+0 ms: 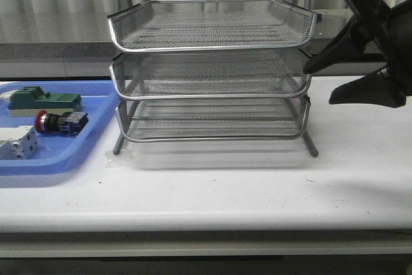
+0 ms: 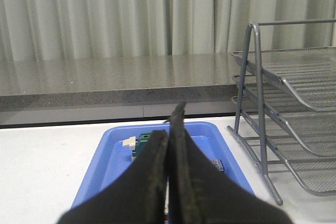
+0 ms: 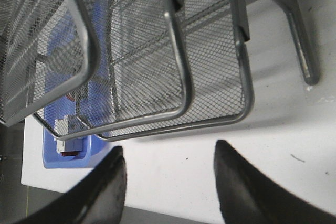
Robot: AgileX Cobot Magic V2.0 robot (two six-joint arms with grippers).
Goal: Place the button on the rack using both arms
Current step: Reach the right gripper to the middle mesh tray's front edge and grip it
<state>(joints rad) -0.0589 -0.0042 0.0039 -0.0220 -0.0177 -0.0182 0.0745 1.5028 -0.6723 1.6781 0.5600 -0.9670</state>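
One rack [image 1: 209,72] of silver wire mesh is being seen at the middle of the white counter [image 1: 212,191] — three tiers of trays stacked on a metal frame with slanted legs. One blue plastic tray [image 1: 96,130], smooth and shallow with rounded corners, is lying just beside the rack's left side. Three items are being held in it: a green block [image 1: 42,101] at the back, a white block [image 1: 16,143] at the front, and between them one button [image 1: 59,122], lying on its side, with a red mushroom head and a dark body.

The right pincer [image 1: 322,85] is being held above the counter near the rack's right edge, its two black tapered fingers spread wide with nothing between them; the button is lying well apart from it, across the rack. In the left wrist view, the left pincer [image 2: 169,135] is being shown with its two matte black fingers pressed together, nothing gripped, raised over the blue tray — the button itself is not clearly made out there.
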